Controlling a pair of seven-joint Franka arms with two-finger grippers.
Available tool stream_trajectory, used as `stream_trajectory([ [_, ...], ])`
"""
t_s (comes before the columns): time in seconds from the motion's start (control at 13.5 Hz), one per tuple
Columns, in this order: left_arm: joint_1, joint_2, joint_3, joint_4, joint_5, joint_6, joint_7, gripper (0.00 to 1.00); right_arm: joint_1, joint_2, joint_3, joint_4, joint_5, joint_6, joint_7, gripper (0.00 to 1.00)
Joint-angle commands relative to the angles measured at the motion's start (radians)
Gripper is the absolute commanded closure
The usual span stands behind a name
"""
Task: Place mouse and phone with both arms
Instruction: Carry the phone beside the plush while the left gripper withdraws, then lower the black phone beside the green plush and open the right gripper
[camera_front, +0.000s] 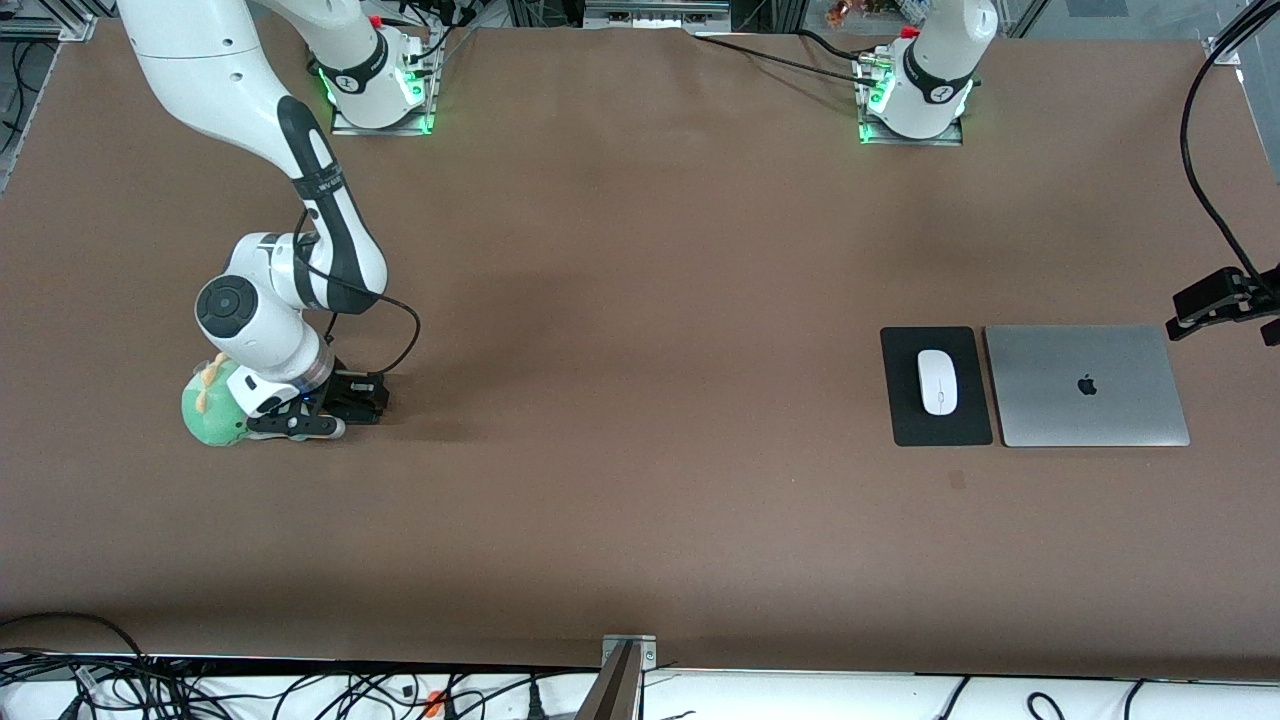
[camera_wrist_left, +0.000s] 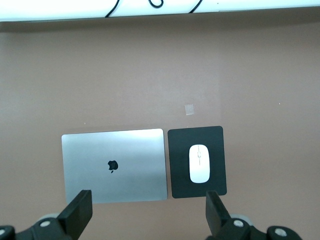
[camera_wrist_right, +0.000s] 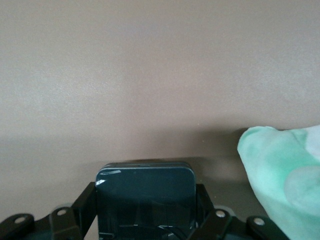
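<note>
Two arms work at the brown bench (camera_front: 640, 500). The right pincer (camera_front: 318, 420) is low at the right arm's end of the bench, clamped on the phone (camera_wrist_right: 145, 197), just beside a green plush toy (camera_front: 212, 408). The left pincer (camera_wrist_left: 147, 212) hangs high with its fingers (camera_wrist_left: 80, 210) wide apart and holds nothing; it is over the silver laptop (camera_front: 1085, 385). The mouse (camera_front: 937, 381) lies on the black mouse pad (camera_front: 905, 400), which is just beside the closed laptop, toward the left arm's end.
</note>
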Motion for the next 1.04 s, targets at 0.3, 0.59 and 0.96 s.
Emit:
stream_trajectory([
  [0.3, -0.005, -0.059, -0.007, 0.043, -0.014, -0.198, -0.037, 0.00, 0.004, 0.042, 0.012, 0.008, 0.023, 0.125, 0.005, 0.90],
  [0.59, -0.009, -0.059, -0.007, 0.080, -0.016, -0.235, -0.052, 0.00, 0.012, 0.061, 0.035, 0.037, 0.081, 0.125, 0.007, 0.78],
  [0.96, -0.015, -0.067, -0.012, 0.083, -0.018, -0.307, -0.075, 0.00, 0.013, 0.058, 0.035, 0.040, 0.081, 0.116, -0.012, 0.00],
])
